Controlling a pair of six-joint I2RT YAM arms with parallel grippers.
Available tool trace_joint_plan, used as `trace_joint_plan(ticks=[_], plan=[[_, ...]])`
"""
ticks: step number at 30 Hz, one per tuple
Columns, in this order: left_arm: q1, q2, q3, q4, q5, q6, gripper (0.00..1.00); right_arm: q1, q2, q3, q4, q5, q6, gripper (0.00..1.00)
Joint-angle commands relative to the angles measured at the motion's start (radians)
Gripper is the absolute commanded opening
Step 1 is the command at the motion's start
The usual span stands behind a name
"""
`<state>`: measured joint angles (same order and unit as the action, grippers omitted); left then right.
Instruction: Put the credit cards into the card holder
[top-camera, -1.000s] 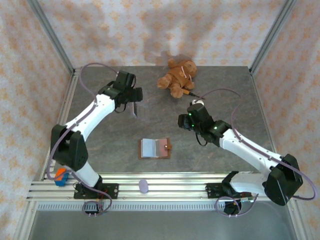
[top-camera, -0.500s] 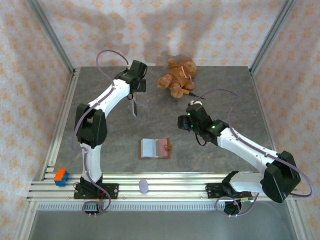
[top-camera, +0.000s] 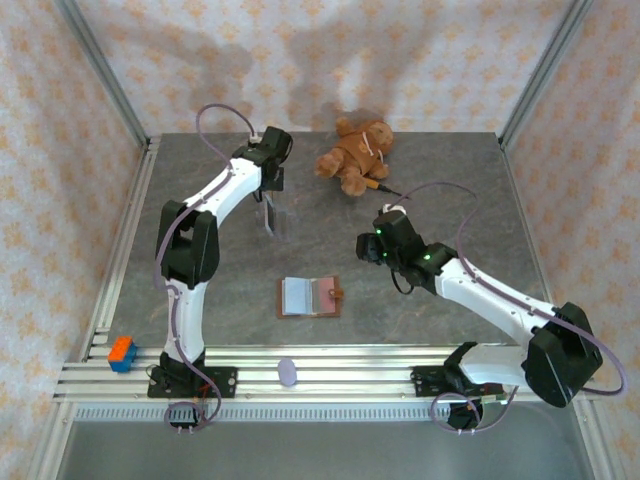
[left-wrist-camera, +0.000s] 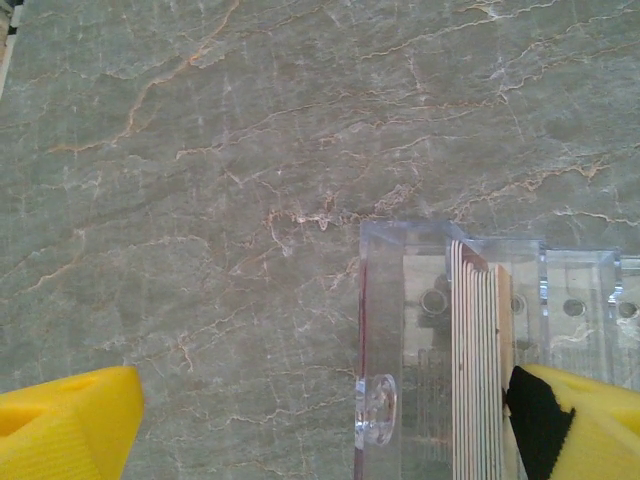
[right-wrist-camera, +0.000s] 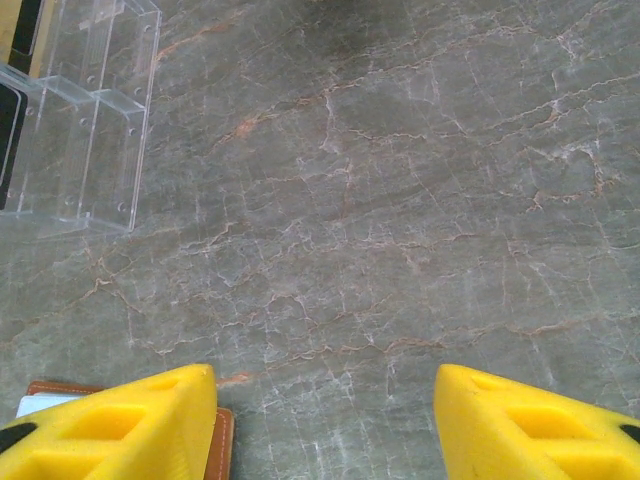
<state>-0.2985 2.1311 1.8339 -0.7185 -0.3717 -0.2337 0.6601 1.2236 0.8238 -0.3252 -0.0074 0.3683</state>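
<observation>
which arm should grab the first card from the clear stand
Left. The left gripper, open, hangs over the cards in the clear stand; the right gripper sits apart, nearer the card holder.

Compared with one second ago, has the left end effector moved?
Yes. The left end effector has shifted down and slightly toward the back of the table.

Standing on edge as a tight, pale stack of credit cards (left-wrist-camera: 478, 360) inside one slot of a clear acrylic rack (left-wrist-camera: 400, 330) toward the far left of the table (top-camera: 230, 330), and lying open and flat, well apart nearer the middle, as a brown card holder (top-camera: 309, 297) showing grey-blue sleeves.
</observation>
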Motion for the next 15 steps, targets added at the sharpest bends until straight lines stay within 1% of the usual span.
trace_joint_plan(ticks=[1, 4, 6, 15], plan=[[0.004, 0.034, 0.032, -0.029, -0.03, 0.011, 0.96, -0.004, -0.026, -0.018, 0.018, 0.005, 0.038, 0.6], [0.004, 0.042, 0.027, -0.014, 0.025, 0.02, 0.96, -0.004, -0.033, -0.029, 0.024, 0.001, 0.048, 0.6], [0.004, 0.042, 0.017, 0.0, 0.042, 0.022, 0.97, -0.004, -0.035, -0.032, 0.022, 0.004, 0.048, 0.6], [0.004, 0.058, 0.024, -0.006, 0.03, 0.013, 0.97, -0.004, -0.033, -0.041, 0.012, 0.007, 0.044, 0.6]])
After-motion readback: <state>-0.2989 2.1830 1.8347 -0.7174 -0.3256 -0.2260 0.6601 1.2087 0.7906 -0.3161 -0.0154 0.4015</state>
